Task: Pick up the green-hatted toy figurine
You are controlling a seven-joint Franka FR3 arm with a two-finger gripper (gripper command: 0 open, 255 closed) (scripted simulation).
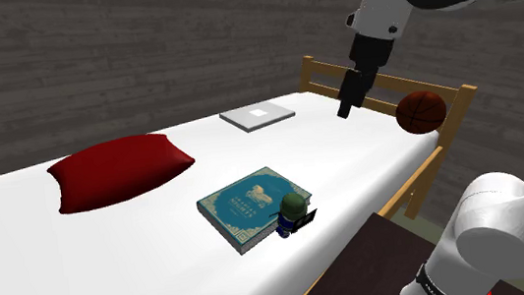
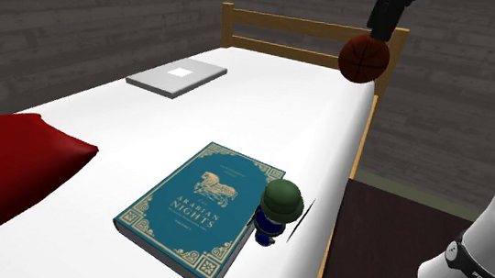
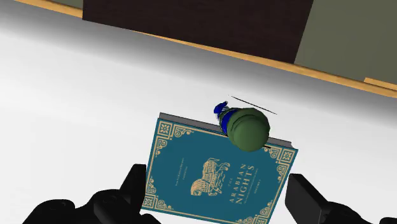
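Observation:
The toy figurine (image 1: pixel 294 212) has a round green hat and a blue body. It stands upright on the white bed (image 1: pixel 84 267), touching the teal "Arabian Nights" book (image 1: pixel 249 206) on the side towards the bed's near edge. In the second exterior view the figurine (image 2: pixel 279 211) stands at the book's (image 2: pixel 195 210) right edge. My gripper (image 1: pixel 346 110) hangs high above the bed, roughly over the figurine. In the wrist view the fingers (image 3: pixel 135 188) stand wide apart and open, with the figurine (image 3: pixel 245 126) and the book (image 3: pixel 210 173) far below them.
A red pillow (image 1: pixel 119 171) lies at the shoulder view's left. Near the wooden bed end (image 1: pixel 322 73) lies a flat grey laptop (image 1: pixel 258 116). A brown ball (image 1: pixel 422 111) sits at the bed's corner, well away from my gripper. A dark stand top (image 2: pixel 383 247) adjoins the bed's side rail.

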